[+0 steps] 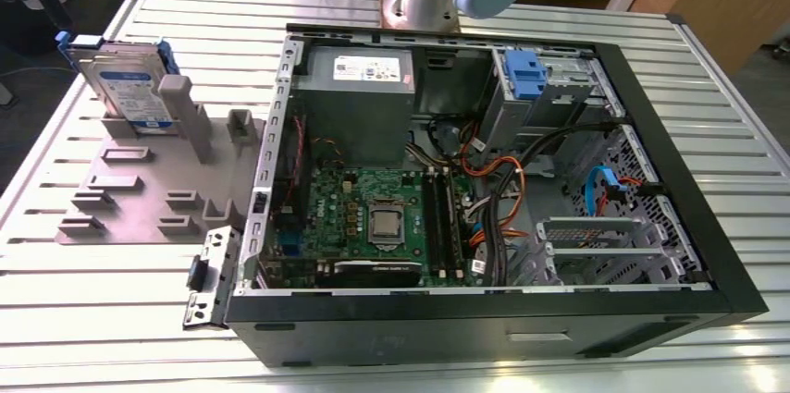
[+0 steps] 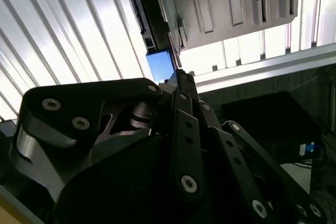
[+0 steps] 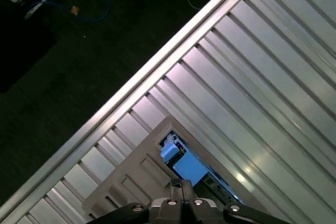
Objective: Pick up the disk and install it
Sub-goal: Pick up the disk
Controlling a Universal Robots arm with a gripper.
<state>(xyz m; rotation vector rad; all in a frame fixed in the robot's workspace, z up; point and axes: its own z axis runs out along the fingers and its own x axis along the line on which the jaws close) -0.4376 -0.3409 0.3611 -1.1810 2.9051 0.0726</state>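
Blue-framed disk [image 1: 124, 83] stood on edge in grey holder [image 1: 136, 199] on bench [image 1: 370, 361], straight ahead of the tool [image 3: 181, 183], top edge running toward its tips; tool clenched, holding nothing

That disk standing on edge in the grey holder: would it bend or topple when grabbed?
The disk looks like a metal slab in a blue frame, so it is probably stiff, not floppy. Standing on its narrow edge, it would likely tip without the grey holder propping it.

Silver-grey disk [image 1: 124, 88] w/ white-&-blue label in bright blue frame, plain grey fixture [image 1: 136, 199], ribbed silver table [image 1: 111, 319], black PC case [image 1: 494, 328], green motherboard [image 1: 358, 199], orange cables [image 1: 494, 169].
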